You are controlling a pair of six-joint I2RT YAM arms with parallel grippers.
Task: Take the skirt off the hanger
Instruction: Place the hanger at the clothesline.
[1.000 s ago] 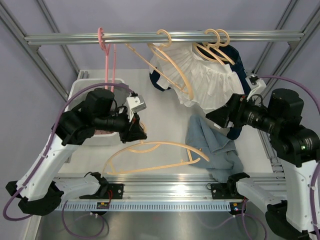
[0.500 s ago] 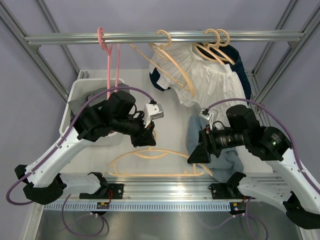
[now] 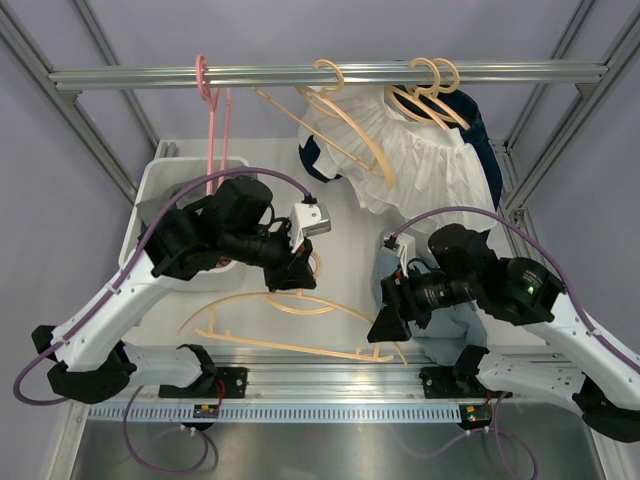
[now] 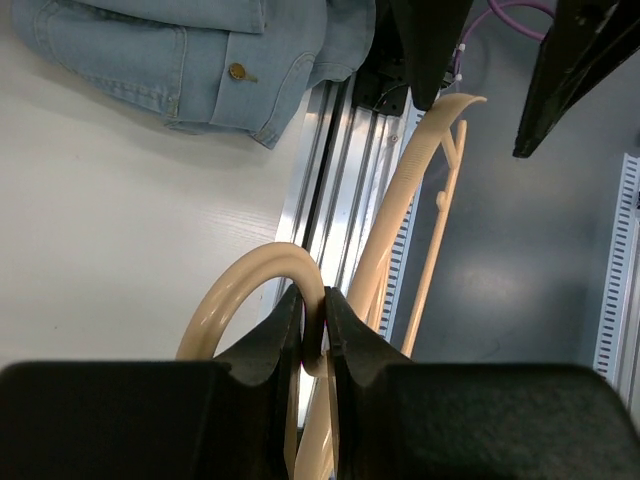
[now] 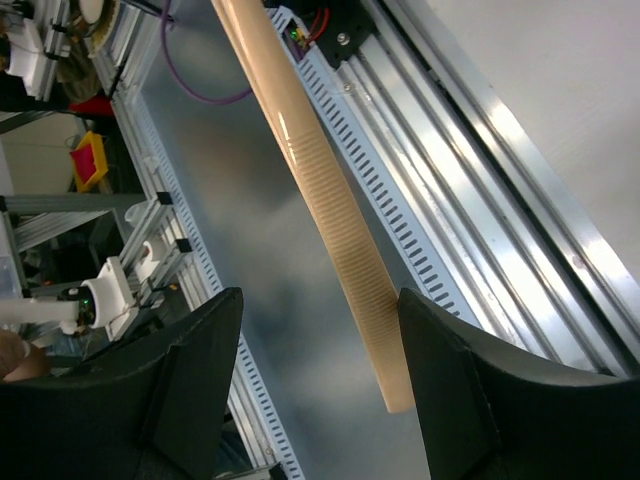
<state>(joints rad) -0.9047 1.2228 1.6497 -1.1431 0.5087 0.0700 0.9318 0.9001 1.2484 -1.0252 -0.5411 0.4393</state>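
The bare beige hanger [image 3: 290, 346] hangs tilted over the table's front edge. My left gripper [image 3: 299, 279] is shut on its hook [image 4: 240, 290], as the left wrist view [image 4: 315, 315] shows. The denim skirt [image 3: 458, 322] lies off the hanger on the table at the right, mostly hidden under my right arm; its buttoned waistband [image 4: 200, 50] shows in the left wrist view. My right gripper [image 3: 386, 326] is open [image 5: 320, 300]. The ribbed end of the hanger's arm [image 5: 330, 210] passes between its fingers, close against the right finger [image 5: 440, 360].
A rail across the back carries a pink hanger [image 3: 212, 100], several beige hangers [image 3: 345, 120] and a white garment [image 3: 425, 170]. A white bin [image 3: 158, 188] stands at the left. The aluminium frame [image 3: 330, 378] runs along the front edge.
My right arm swung from the back right to the front, beside the hanger's right end, its jaws narrowing a little. My left gripper carried the hanger right, then its right end dropped.
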